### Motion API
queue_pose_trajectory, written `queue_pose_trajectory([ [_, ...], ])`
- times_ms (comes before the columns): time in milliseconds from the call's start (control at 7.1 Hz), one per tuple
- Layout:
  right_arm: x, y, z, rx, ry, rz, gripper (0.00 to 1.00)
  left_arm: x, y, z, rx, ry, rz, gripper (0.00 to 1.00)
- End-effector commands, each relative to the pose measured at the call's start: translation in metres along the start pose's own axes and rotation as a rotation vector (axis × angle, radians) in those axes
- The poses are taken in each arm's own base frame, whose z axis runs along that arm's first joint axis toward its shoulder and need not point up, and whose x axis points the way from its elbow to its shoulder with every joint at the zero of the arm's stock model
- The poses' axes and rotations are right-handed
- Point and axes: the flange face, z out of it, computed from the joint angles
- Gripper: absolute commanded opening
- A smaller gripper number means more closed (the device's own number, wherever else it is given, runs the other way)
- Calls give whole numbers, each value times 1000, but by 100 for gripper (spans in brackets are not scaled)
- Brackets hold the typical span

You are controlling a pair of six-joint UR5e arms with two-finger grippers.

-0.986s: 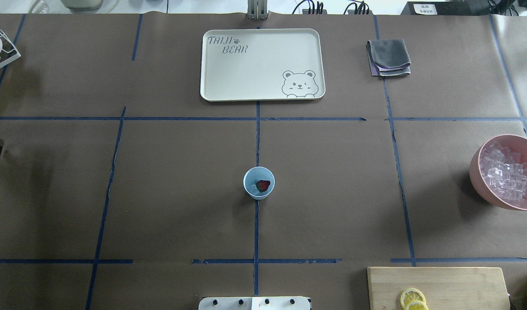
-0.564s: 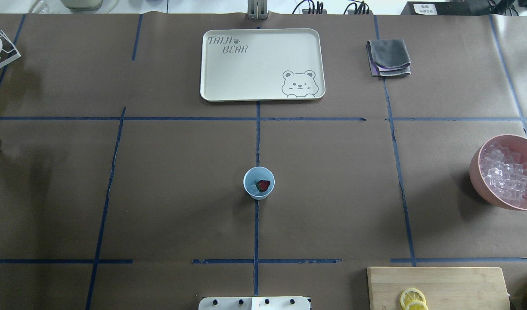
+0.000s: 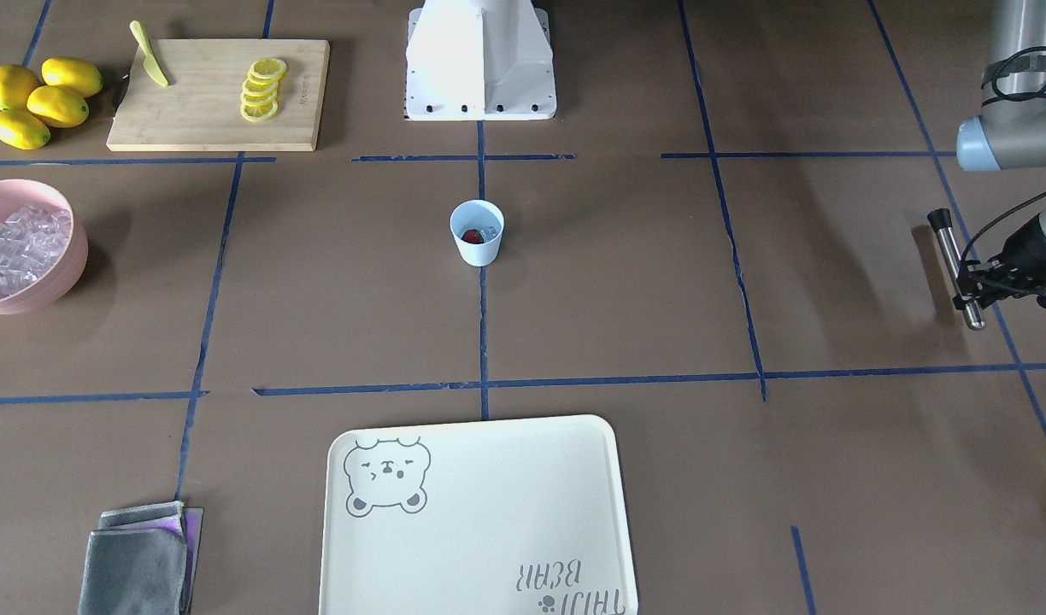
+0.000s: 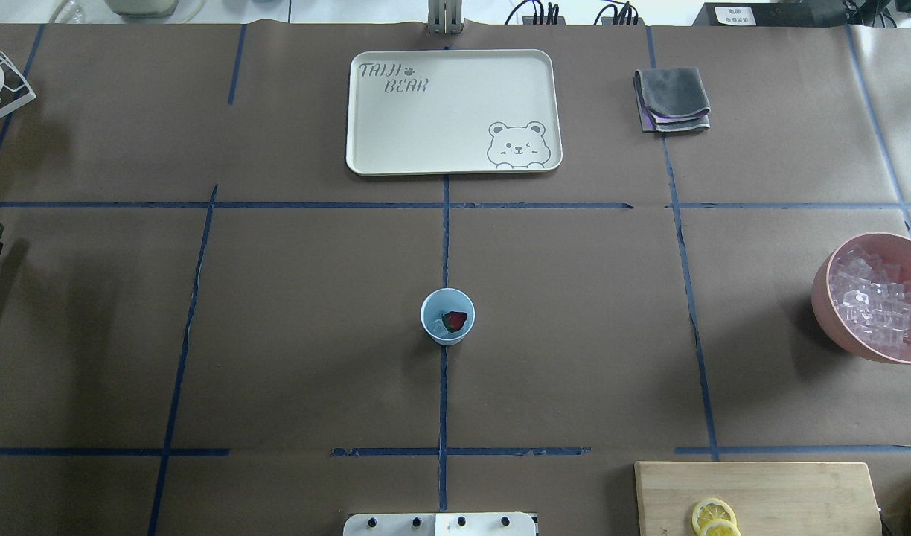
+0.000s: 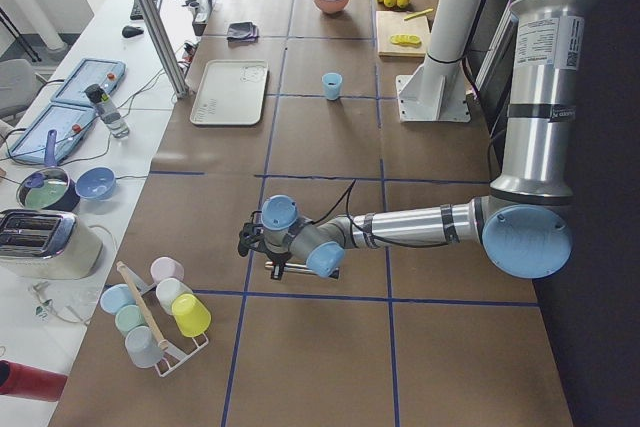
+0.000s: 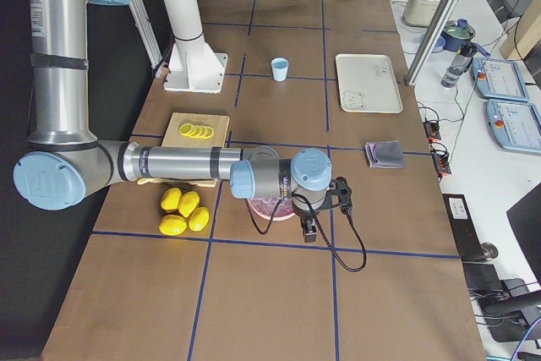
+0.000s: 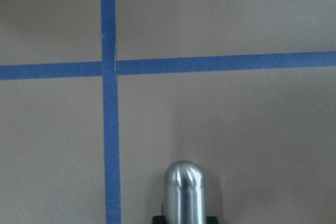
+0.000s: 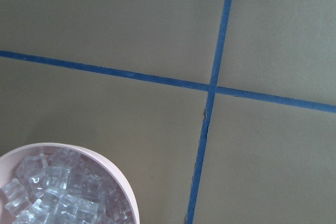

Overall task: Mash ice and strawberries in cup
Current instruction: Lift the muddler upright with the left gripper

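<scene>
The cup (image 4: 447,316) holds strawberry (image 4: 455,321) and ice (image 3: 489,231); left claw (image 3: 969,290) seemingly grips metal rod (image 3: 949,252); right claw (image 6: 309,227) I cannot tell.

The left gripper (image 3: 972,289) is partly cut off by the right edge of the front-facing view. Its clamp on the metal rod (image 3: 949,254) is dark and small there. From overhead only a sliver of that rod shows at the left edge, and the left wrist camera catches just its rounded tip. The right gripper (image 6: 309,227) appears only in the side view from the right, too small to read. Its arm hides most of the pink bowl (image 6: 269,208). The ice (image 4: 438,325) inside the cup (image 4: 426,313) is too small to count.
</scene>
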Motion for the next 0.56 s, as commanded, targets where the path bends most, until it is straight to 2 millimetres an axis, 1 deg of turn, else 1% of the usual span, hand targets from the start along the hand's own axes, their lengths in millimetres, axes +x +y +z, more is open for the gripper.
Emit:
queue_pose_trajectory([
  [0, -4, -8, -5, 8, 1, -8, 99, 53, -24, -50, 106, 57, 90, 0],
  [141, -10, -6, -10, 22, 9, -24, 99, 91, -34, -85, 171, 97, 151, 0],
  [282, -21, -13, -21, 41, 24, -47, 99, 131, -49, -122, 227, 121, 195, 0],
  [423, -19, -13, -22, 39, 47, -48, 99, 180, -72, -160, 295, 162, 257, 0],
])
